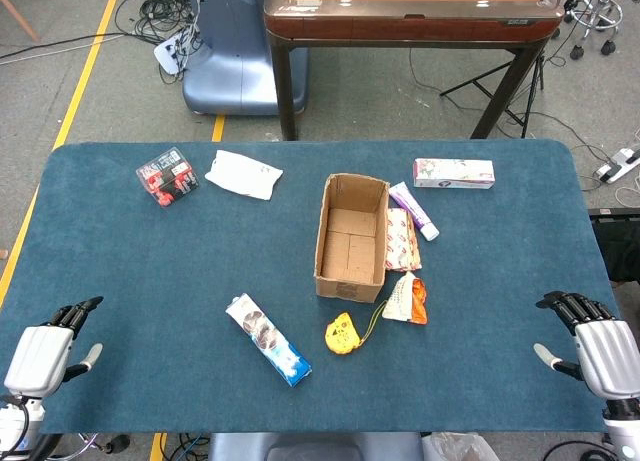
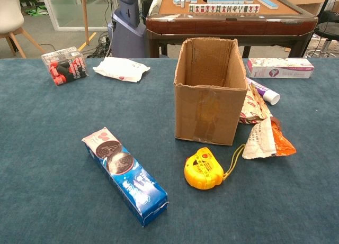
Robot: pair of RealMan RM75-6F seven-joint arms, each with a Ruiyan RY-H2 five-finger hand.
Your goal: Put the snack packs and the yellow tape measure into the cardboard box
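Matt corrugated cardboard box (image 2: pixel 205 96); glossy plastic yellow tape measure (image 2: pixel 203 171); shiny foil snack packs (image 2: pixel 267 140); matt blue cloth counter (image 2: pixel 58 148).

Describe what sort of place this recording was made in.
Probably a lab or workshop room rather than a home: loose cables lie on a grey floor marked with a yellow line, a mahjong table stands behind the blue worktable, and another robot's base is parked beside it.

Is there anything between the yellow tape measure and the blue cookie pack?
No, just bare blue table cloth. The chest view shows the yellow tape measure and blue cookie pack lying apart with nothing between them; the head view agrees.
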